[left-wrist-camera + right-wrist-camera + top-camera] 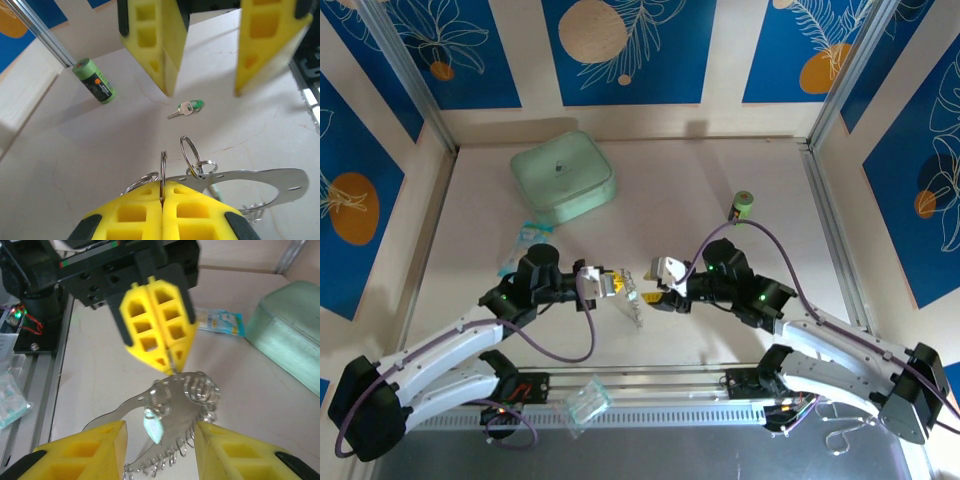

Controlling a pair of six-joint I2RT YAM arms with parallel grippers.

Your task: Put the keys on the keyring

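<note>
Your left gripper (162, 192) is pressed together, pinching the keyring (240, 181) by one wire loop; hold it level. Your right gripper (202, 90) faces it, fingers spread and holding nothing. A key lies on the table (75, 160) near those fingers, so I'd lower it gently and pinch the key by its head.

Left gripper (162, 186) clamped shut; right gripper (160, 432) jaws apart (arms facing).
</note>
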